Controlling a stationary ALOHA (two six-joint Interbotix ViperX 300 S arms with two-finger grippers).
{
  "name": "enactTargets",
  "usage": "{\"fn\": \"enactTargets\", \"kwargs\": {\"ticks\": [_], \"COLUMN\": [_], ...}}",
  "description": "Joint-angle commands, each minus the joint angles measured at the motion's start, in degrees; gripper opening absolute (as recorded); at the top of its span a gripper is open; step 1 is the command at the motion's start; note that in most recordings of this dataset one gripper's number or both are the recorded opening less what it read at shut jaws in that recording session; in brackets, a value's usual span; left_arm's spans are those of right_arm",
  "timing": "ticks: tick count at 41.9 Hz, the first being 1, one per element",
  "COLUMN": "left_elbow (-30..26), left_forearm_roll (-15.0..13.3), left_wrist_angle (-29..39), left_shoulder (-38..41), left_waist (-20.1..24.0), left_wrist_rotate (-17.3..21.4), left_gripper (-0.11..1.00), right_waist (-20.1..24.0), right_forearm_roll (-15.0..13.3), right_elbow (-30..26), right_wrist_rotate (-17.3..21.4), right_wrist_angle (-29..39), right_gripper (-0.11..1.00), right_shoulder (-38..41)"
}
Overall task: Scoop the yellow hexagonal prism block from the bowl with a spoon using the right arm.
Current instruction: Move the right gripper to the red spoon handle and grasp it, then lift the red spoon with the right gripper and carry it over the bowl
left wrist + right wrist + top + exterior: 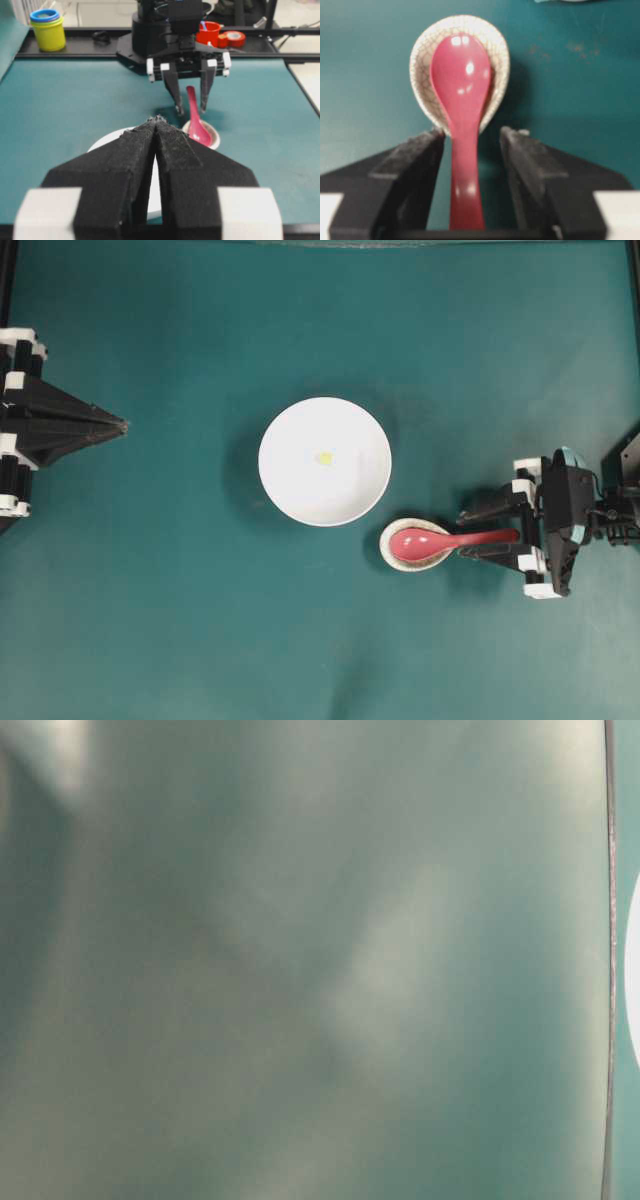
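Spoon (440, 540) lies with its head in a small crackled cream dish (392, 550), handle running between the spread fingers of the right gripper (487, 530), which straddle it without touching. Left gripper (122, 424) sits pinched together, well apart. The yellow hexagonal prism block (324, 457) rests in the white bowl (290, 485), just beside the dish.

One bowl (300, 490), one spoon (440, 539), one block (324, 457)

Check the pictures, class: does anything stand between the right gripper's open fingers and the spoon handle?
Nothing visible does. The right gripper straddles the spoon, its handle lying in the open gap with bare space on both sides. The spoon's head rests in the small speckled dish, clear of the fingers.
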Motion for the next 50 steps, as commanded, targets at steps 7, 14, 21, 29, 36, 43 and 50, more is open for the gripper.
{"fn": "enactTargets", "kwargs": {"ticks": [7, 14, 21, 29, 36, 43, 50], "left_elbow": [-1.0, -1.0, -1.0, -1.0, -1.1, -1.1, -1.1], "left_forearm_roll": [0.2, 0.1, 0.1, 0.1, 0.1, 0.1, 0.2], "left_wrist_angle": [-0.2, -0.1, 0.1, 0.4, 0.4, 0.5, 0.5], "left_shoulder": [0.3, 0.3, 0.3, 0.3, 0.3, 0.2, 0.2], "left_waist": [-0.1, -0.1, -0.1, -0.1, 0.0, 0.0, -0.1], "left_wrist_rotate": [0.1, 0.1, 0.1, 0.1, 0.1, 0.1, 0.2], "left_gripper": [0.0, 0.0, 0.0, 0.0, 0.0, 0.0, 0.0], "right_waist": [0.4, 0.8, 0.8, 0.8, 0.8, 0.8, -0.3], "right_forearm_roll": [0.2, 0.1, 0.1, 0.1, 0.1, 0.0, 0.1], "right_elbow": [0.0, 0.1, 0.1, -0.1, -0.3, 0.1, 0.0], "right_wrist_rotate": [0.2, 0.2, 0.2, 0.2, 0.0, -0.6, -2.6], "right_wrist_angle": [-0.4, -0.4, -0.4, -0.7, -0.6, 0.4, 4.3], "right_gripper": [0.55, 0.51, 0.38, 0.24, 0.24, 0.24, 0.24], "right_shoulder": [-0.4, -0.5, -0.5, -0.6, -2.6, -8.5, -15.2]}}
